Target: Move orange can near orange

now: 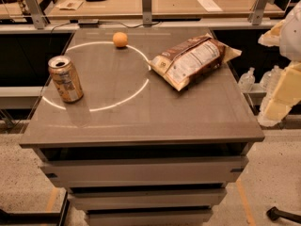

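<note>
The orange can (65, 78) stands upright near the left edge of the grey table (141, 121), its silver top open. The orange (120, 39) lies near the table's far edge, behind and to the right of the can, well apart from it. My gripper (281, 94) shows as pale arm parts at the right edge of the view, beyond the table's right side and far from both the can and the orange. It holds nothing that I can see.
A brown and white crinkled snack bag (192, 61) lies on the table's right half. A bright ring of light crosses the tabletop. Desks with metal posts (146, 4) stand behind. Plastic bottles (247, 80) sit low at the right.
</note>
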{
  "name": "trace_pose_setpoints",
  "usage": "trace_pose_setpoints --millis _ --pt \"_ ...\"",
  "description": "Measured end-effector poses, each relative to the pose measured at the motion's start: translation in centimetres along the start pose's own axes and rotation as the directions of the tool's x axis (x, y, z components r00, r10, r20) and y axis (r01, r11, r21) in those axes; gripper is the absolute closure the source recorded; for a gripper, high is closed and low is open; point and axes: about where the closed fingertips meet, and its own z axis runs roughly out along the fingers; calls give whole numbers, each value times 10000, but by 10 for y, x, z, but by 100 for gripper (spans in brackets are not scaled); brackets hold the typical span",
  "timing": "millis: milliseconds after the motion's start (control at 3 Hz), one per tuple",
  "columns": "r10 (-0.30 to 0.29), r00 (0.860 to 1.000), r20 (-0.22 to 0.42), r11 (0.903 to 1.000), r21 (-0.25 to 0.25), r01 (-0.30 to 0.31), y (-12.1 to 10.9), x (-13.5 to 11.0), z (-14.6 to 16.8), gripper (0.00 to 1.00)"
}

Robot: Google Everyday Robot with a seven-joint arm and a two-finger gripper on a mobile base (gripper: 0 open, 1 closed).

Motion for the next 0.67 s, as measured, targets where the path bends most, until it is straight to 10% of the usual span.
trace_pose_setpoints --millis 667 --pt "-249 9976 646 9997 16 248 4 -7 1 0"
